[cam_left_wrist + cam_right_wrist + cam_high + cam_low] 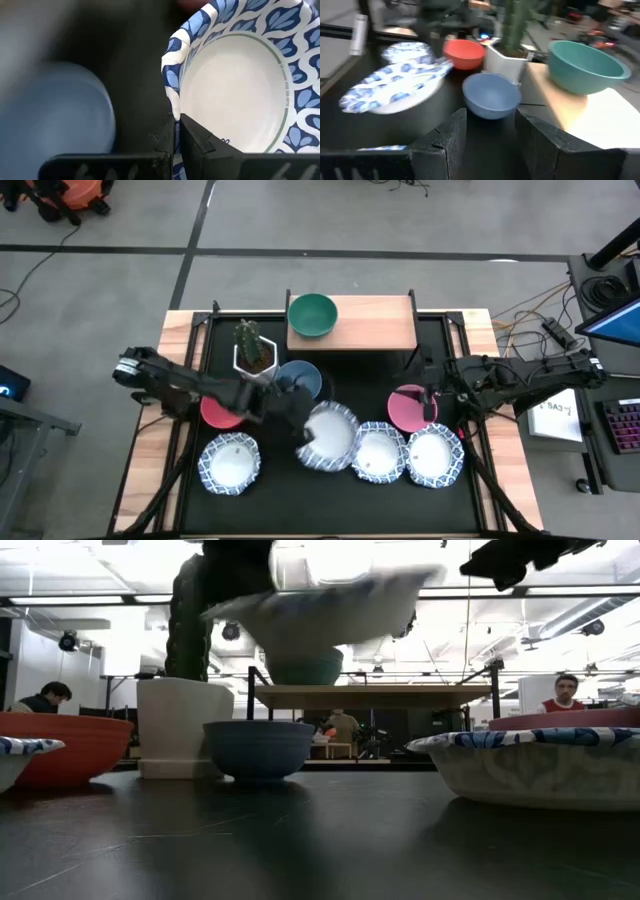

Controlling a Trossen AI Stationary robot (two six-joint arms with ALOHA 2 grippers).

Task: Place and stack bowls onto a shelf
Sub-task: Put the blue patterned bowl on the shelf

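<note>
Fingers of the left gripper (176,142) are clamping the rim of a patterned bowl (329,436), pinched tight w/ the rim between them in the left wrist view. That bowl is hanging tilted, off the table (330,500), in the low view riding above the blue bowl (258,748) and in front of the shelf. Left gripper (300,415) is sitting mid-table, just beside the blue bowl (299,378).

Right gripper (490,131) is holding nothing, fingers spread wide apart; from above it's sitting at approx (432,402), right next to the pink bowl (408,408).

Shelf (375,323) is standing at the table's far edge, w/ the green bowl (312,315) resting on its left end. Red bowl (218,413) is lying partly under the left arm, near the cactus pot (254,352). Three other patterned bowls are sitting on the table: one front left (230,464), two front right (379,452) (434,455), the latter pair touching rims.

People are showing in the room behind, low view, one at the left (40,698) and one at the right (565,693).
</note>
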